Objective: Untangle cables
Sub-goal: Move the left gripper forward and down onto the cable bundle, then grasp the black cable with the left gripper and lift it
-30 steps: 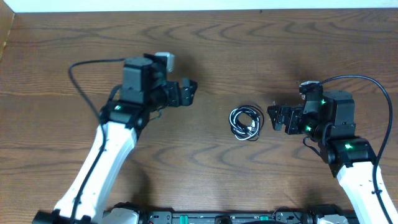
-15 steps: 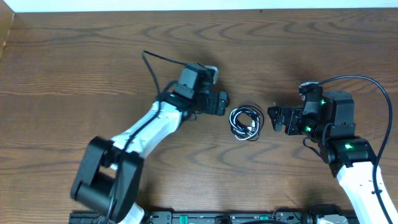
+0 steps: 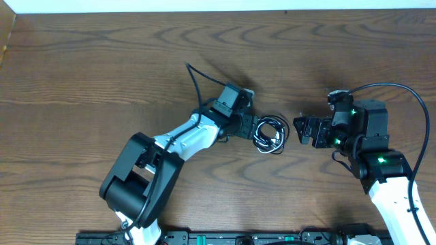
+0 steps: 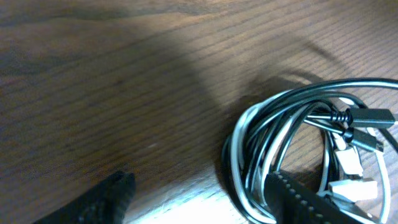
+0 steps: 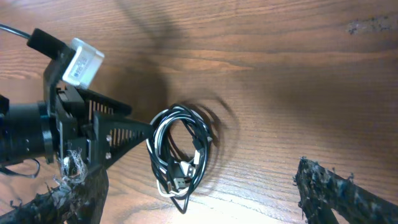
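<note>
The cables (image 3: 270,134), one black and one white, lie coiled together in one small bundle at the table's middle. My left gripper (image 3: 253,127) is open at the bundle's left edge. In the left wrist view one finger sits inside the coil (image 4: 249,130) and the other stays outside, so the gripper (image 4: 199,202) straddles the coil's left strands. My right gripper (image 3: 300,129) is open and empty just right of the bundle, apart from it. The right wrist view shows the coil (image 5: 180,177) with its plug ends ahead of the open gripper (image 5: 202,199), and the left gripper (image 5: 124,132) touching it.
The wooden table (image 3: 82,61) is bare around the bundle. The left arm stretches from the front left towards the middle, its thick black wire (image 3: 194,78) arching behind it. The right arm stands at the front right.
My left arm has swung right from the table's left half to the bundle's left edge. The right arm and the bundle have not moved.
</note>
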Tool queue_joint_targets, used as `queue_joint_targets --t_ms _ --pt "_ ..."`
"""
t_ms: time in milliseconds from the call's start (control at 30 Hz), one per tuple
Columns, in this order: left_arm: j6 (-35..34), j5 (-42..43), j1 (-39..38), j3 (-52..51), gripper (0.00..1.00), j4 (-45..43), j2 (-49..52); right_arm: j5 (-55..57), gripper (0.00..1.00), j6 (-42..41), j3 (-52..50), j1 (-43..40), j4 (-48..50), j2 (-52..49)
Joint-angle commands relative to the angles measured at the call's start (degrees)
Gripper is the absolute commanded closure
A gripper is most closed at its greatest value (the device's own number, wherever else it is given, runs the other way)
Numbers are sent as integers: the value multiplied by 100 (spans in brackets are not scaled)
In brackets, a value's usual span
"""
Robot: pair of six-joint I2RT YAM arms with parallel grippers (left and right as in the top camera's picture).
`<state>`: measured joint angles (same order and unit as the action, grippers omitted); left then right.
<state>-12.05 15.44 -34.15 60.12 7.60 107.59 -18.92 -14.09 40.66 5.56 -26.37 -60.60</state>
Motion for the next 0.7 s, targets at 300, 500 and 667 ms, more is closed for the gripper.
queue_joint_targets --t_ms 300,500,667 --pt "37 -887 -393 0 47 -59 127 -52 8 -50 111 -22 -22 -7" --pt "33 -850 -398 0 52 4 350 -55 8 -50 111 -22 -24 -7" --pt "33 -691 -479 0 52 44 439 -55 8 -50 111 -22 -24 -7"
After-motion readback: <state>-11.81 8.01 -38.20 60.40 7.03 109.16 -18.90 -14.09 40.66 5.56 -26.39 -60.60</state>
